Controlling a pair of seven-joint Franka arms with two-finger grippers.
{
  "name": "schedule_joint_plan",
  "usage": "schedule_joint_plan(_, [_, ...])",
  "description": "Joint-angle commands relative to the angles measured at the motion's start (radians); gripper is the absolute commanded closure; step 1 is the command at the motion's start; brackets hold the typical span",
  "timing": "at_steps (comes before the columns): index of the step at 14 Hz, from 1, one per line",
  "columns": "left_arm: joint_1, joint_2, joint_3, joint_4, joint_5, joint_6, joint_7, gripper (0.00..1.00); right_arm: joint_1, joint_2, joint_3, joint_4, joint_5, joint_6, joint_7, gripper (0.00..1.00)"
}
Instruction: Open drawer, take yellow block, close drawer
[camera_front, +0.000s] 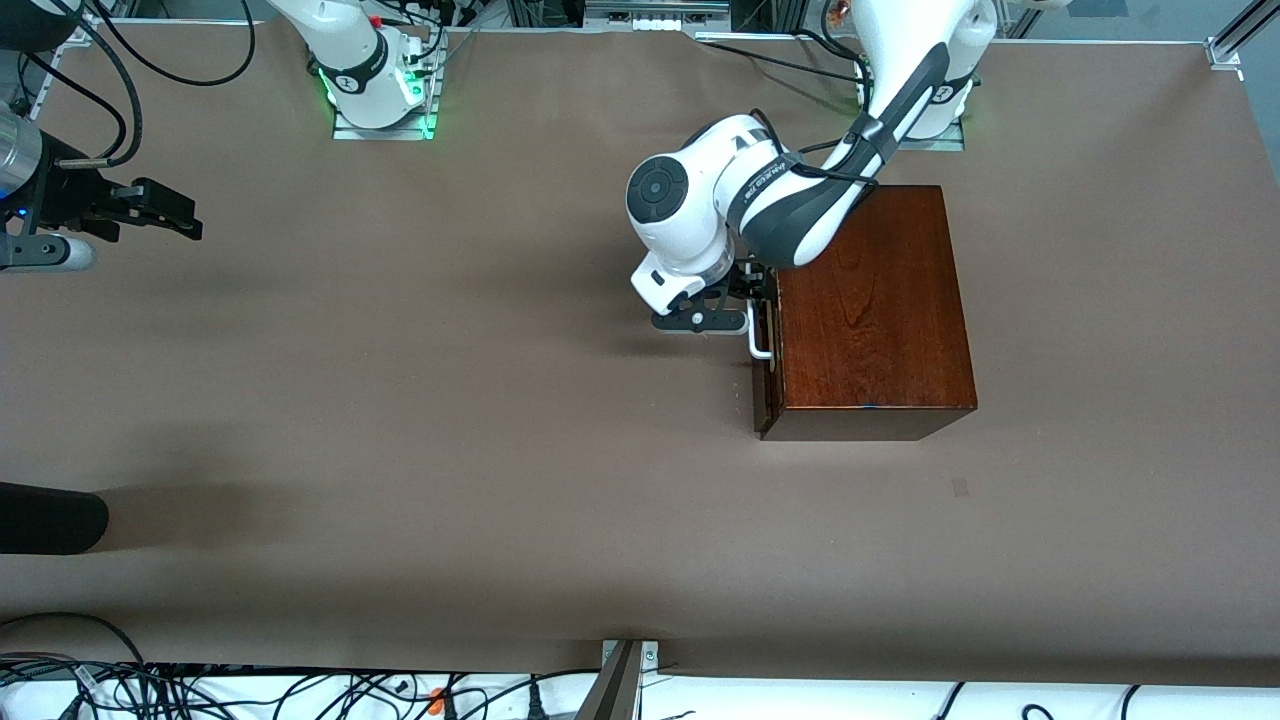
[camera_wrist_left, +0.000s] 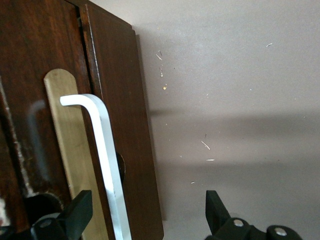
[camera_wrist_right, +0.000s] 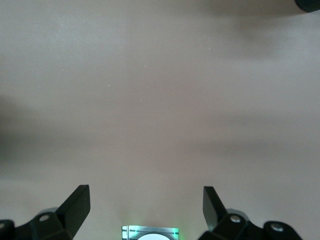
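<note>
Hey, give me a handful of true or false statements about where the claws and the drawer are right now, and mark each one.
1. The left claw is open, with the drawer's white handle between its fingers. True.
2. The drawer is pulled far out of the mahogany box. False: its front sits almost flush with the box.
3. The yellow block lies on the table. False: no yellow block is visible in any view.
4. The right claw is open, over bare table. True.
5. The right claw holds the handle. False: it waits at the right arm's end of the table.
</note>
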Motion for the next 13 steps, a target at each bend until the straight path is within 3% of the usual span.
schedule_joint_plan(1, [0.005,0.026,-0.006,-0.001,0.038,0.027,-0.032,0.00,-0.016,0.001,0.012,0.019,0.014,-0.020,-0.012,0.00])
schedule_joint_plan(13, [-0.008,0.077,-0.009,0.033,0.046,0.087,-0.063,0.00,-0.016,0.001,0.012,0.019,0.014,-0.020,-0.010,0.00])
